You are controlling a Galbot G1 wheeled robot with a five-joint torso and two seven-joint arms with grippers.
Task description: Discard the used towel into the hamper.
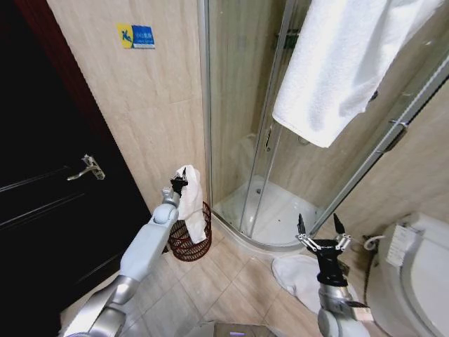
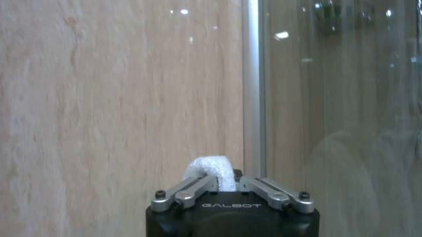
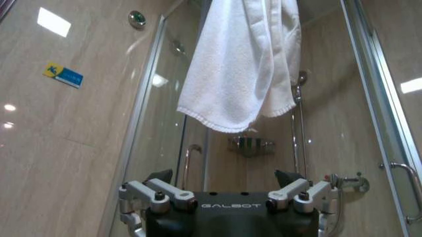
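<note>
The used towel (image 1: 191, 204), white and bunched, hangs from my left gripper (image 1: 179, 184), which is shut on its top end. Its lower end drops into the hamper (image 1: 184, 248), a small round reddish-brown wire basket on the floor against the tiled wall. In the left wrist view a tuft of the towel (image 2: 209, 168) sticks up between the shut fingers of the left gripper (image 2: 228, 183), facing the wall. My right gripper (image 1: 320, 227) is held upright and open to the right, near the shower door, with nothing in it; the right wrist view shows the same right gripper (image 3: 224, 177) open.
A large white towel (image 1: 344, 63) hangs over the glass shower door (image 1: 245, 105). A white cloth (image 1: 300, 278) lies on the floor by the shower base. A toilet (image 1: 417, 274) stands at the right, and a dark door (image 1: 42, 203) with a handle (image 1: 88, 167) at the left.
</note>
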